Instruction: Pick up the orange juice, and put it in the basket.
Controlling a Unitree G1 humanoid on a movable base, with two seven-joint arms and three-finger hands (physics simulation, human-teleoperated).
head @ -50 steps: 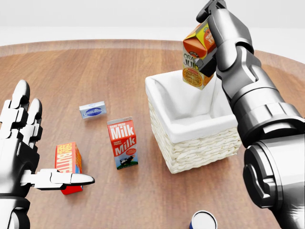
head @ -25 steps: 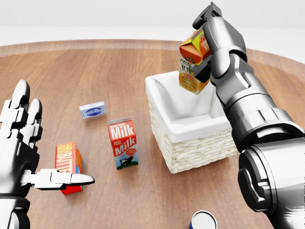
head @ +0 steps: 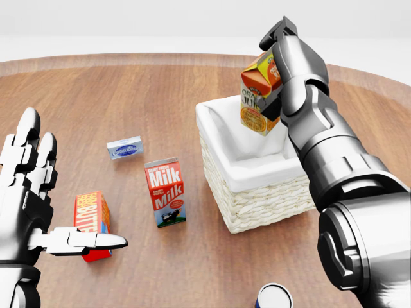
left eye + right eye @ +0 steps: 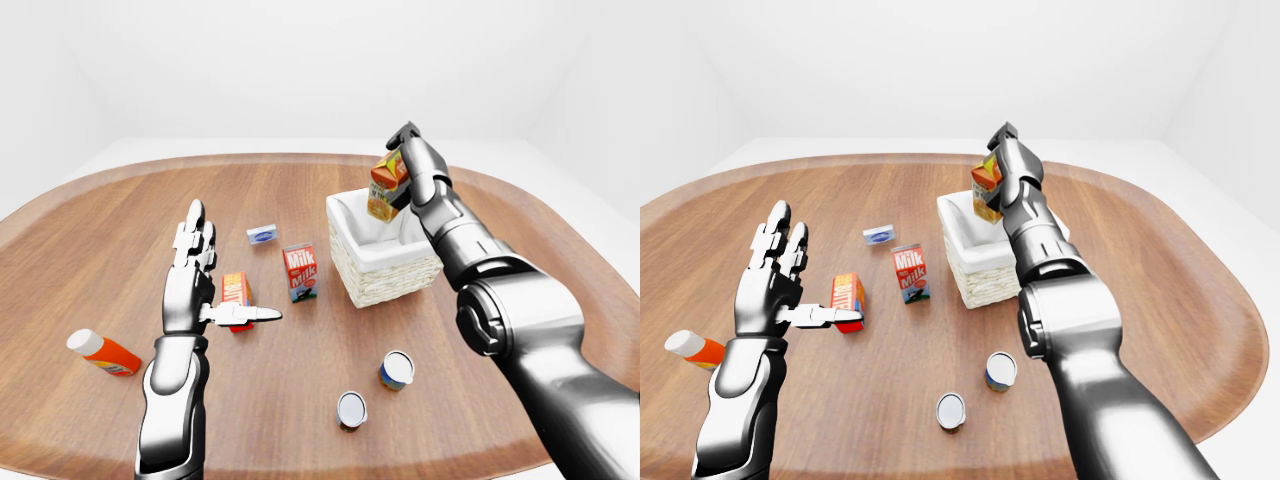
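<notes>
A: Juice first. Where does the orange juice (image 3: 259,96) sit against the right robot hand (image 3: 282,67)?

B: The carton is in the grip of that robot hand, fingers closed round its right side in the head view. It hangs in the air, tilted, its gabled top leaning toward the view's upper right, its printed face turned to the left.

A: And against the basket (image 3: 270,192)?

B: Above the open mouth, near the middle of the far part of the white lining. Its lower end overlaps the liner's inner wall in the head view; I cannot tell whether it touches it. It is not resting on the basket's floor.

A: The left robot hand (image 3: 29,192)?

B: Spread wide at the head view's left edge, palm away, fingers up and thumb pointing right, holding nothing. The thumb lies in front of the butter box (image 3: 92,223) in that view, so contact is unclear.

A: What else stands on the desk (image 4: 120,230)?

B: A milk carton (image 3: 166,192) upright, left of the basket. A small blue and white pack (image 3: 124,147) lying flat further up. In the left-eye view, two cans (image 4: 397,369) (image 4: 351,408) near the bottom and a white-capped orange bottle (image 4: 103,353) on its side at the far left.
</notes>
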